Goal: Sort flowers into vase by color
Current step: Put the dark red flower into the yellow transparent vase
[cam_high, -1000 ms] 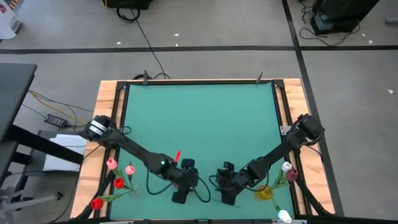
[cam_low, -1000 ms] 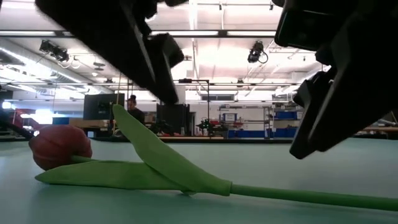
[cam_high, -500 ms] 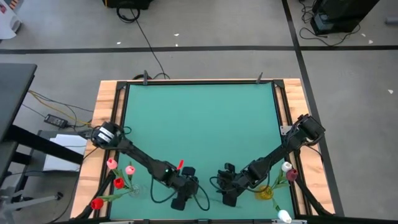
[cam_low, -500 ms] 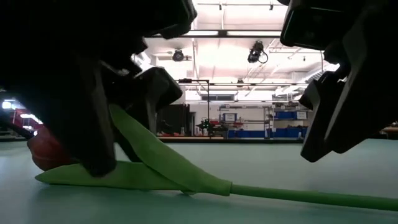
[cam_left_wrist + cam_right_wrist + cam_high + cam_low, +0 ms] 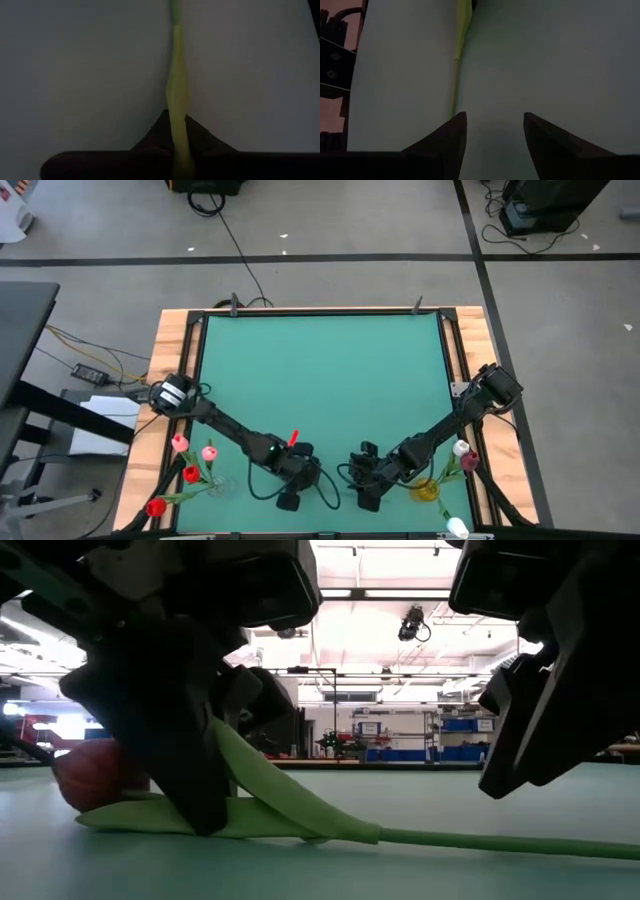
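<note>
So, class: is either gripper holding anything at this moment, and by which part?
The left gripper is shut on the red tulip's green stem. The right gripper is open, holding nothing.

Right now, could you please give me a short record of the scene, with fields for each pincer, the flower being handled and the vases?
left pincer: shut on the stem of the red tulip, down at the table
red tulip: lying flat on the green mat, near the front edge
right pincer: open, holding nothing, low beside the tulip's stem
left vase: red and pink flowers
right vase: white and dark flowers
</note>
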Available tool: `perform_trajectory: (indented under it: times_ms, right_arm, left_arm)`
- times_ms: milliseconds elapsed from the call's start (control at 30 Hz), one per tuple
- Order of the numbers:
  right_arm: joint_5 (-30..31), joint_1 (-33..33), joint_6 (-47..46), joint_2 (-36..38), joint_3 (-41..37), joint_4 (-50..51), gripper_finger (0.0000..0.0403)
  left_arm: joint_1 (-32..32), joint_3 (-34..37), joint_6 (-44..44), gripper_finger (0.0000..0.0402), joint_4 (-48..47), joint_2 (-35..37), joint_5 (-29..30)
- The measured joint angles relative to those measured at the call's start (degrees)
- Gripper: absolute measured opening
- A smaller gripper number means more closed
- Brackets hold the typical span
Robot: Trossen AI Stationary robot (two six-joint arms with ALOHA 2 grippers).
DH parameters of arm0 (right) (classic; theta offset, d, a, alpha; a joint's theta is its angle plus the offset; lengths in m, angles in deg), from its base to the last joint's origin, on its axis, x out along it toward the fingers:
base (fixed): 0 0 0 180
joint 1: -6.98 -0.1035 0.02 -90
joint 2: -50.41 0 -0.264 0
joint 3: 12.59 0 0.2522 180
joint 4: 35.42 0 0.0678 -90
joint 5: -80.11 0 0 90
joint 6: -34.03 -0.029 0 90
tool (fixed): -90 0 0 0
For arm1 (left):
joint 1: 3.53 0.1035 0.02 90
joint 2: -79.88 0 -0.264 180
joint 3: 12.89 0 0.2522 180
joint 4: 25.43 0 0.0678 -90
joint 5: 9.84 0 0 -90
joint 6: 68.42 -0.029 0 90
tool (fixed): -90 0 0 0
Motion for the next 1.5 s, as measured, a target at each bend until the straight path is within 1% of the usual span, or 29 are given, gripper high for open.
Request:
perform_trajectory:
  times_ms: [133, 200, 300, 467, 567, 700, 833, 933, 1033, 1300, 1400, 1500]
  right_arm:
    - [-1.03, 0.34, -0.50, 0.78, 0.00, 0.17, 0.0203]
    - [-1.74, 0.37, -1.20, 2.43, 0.00, 0.30, 0.0203]
    - [-0.57, 0.37, -0.56, 6.01, 0.00, 0.20, 0.0203]
    - [-0.67, 3.50, 6.36, 10.24, 0.04, 0.27, 0.0203]
    - [-0.61, 6.88, 9.49, 11.04, 0.02, 2.78, 0.0203]
    - [-5.69, 11.58, 12.21, 11.41, 0.02, 2.99, 0.0203]
    - [-9.33, 15.43, 14.96, 11.50, 0.00, 2.43, 0.0203]
    - [-13.87, 18.24, 16.79, 11.47, 0.00, 2.38, 0.0199]
    - [-18.55, 20.64, 17.91, 11.45, 0.00, 2.43, 0.0179]
    - [-31.01, 24.89, 20.21, 11.42, 0.00, 2.12, 0.0086]
    - [-35.16, 25.81, 21.04, 11.39, 0.00, 1.73, 0.0072]
    - [-35.89, 26.45, 21.31, 11.39, 0.00, 2.15, 0.0071]
  left_arm:
    - [1.16, 0.16, -0.17, 0.0014, -0.35, 0.52, -0.35]
    - [1.85, 0.33, -0.81, 0.0015, -1.43, 1.46, 0.44]
    - [3.24, 0.37, -0.31, 0.0015, -1.11, 3.29, 0.59]
    - [7.96, 0.28, -1.59, 0.0015, -2.18, 6.87, -7.45]
    - [11.14, 0.28, -2.59, 0.0015, -3.37, 9.05, -9.38]
    - [14.62, 0.28, -2.71, 0.0015, -4.96, 11.26, -10.57]
    - [17.59, 0.24, -2.93, 0.0015, -5.91, 12.40, -14.23]
    - [19.04, 0.26, -3.15, 0.0015, -6.65, 12.59, -16.22]
    - [19.83, 0.26, -4.22, 0.0015, -7.21, 12.59, -17.73]
    - [21.25, 0.26, -7.49, 0.0015, -7.37, 12.59, -18.15]
    - [21.58, 0.26, -8.71, 0.0015, -7.12, 12.59, -18.24]
    - [22.36, 0.26, -9.96, 0.0015, -7.15, 12.59, -18.37]
